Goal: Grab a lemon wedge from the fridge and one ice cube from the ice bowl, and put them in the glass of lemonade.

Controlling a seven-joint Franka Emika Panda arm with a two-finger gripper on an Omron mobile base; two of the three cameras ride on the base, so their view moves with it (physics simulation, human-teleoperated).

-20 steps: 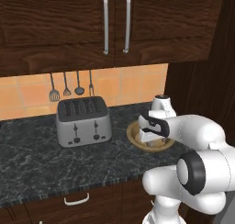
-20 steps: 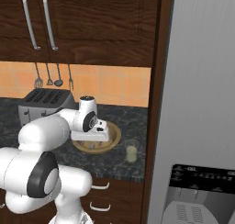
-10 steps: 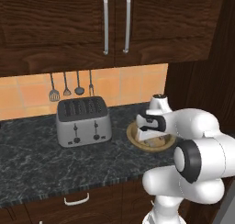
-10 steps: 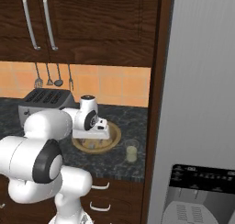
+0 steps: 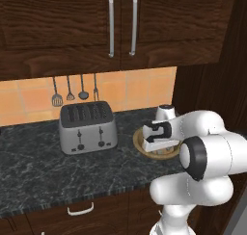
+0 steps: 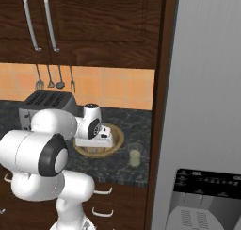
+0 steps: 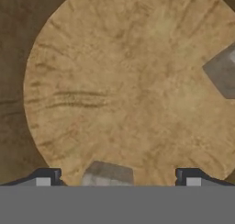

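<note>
- My hand [image 7: 114,178] hangs low inside the ice bowl [image 7: 114,81], its two dark fingertips [image 7: 43,177] spread wide with nothing held between them.
- An ice cube [image 7: 108,175] lies on the bowl's floor between my fingertips, closer to one of them than the other; I cannot tell whether either tip touches it.
- A second greyish cube [image 7: 222,71] sits apart from it, toward the bowl's right side in the hand view.
- From the left base view, my hand [image 5: 157,140] points down over the ice bowl [image 5: 141,145], which rests on the dark speckled counter [image 5: 48,171] just beside the silver toaster [image 5: 88,126].
- From the right base view, the glass of lemonade [image 6: 135,154] stands upright on the counter near the bowl [image 6: 115,142], between it and the fridge [image 6: 207,106].
- The grey fridge doors are shut; the lemon wedge is not something I can make out.
- Utensils [image 5: 70,90] hang on the orange tile wall above the toaster.
</note>
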